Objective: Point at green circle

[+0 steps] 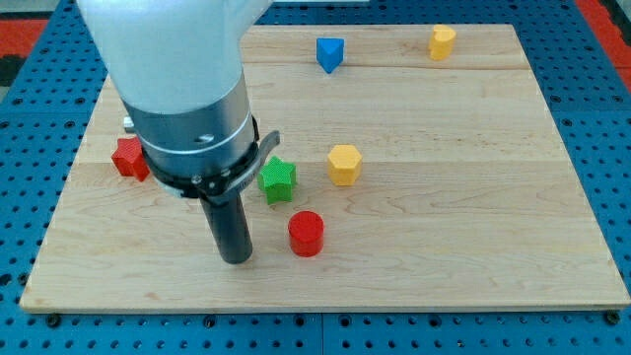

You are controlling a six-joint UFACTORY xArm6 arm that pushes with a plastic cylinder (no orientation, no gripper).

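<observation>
No green circle shows in the camera view; the arm's body hides part of the board at the left. The only green block I see is a green star (277, 179) near the board's middle. My tip (236, 258) rests on the board toward the view's bottom, below and left of the green star. A red cylinder (306, 234) stands just right of my tip, apart from it.
A yellow hexagon (344, 164) lies right of the green star. A red star (129, 158) sits at the left, partly behind the arm. A blue triangle (330, 53) and a yellow heart (442, 41) lie near the top edge of the wooden board (473, 227).
</observation>
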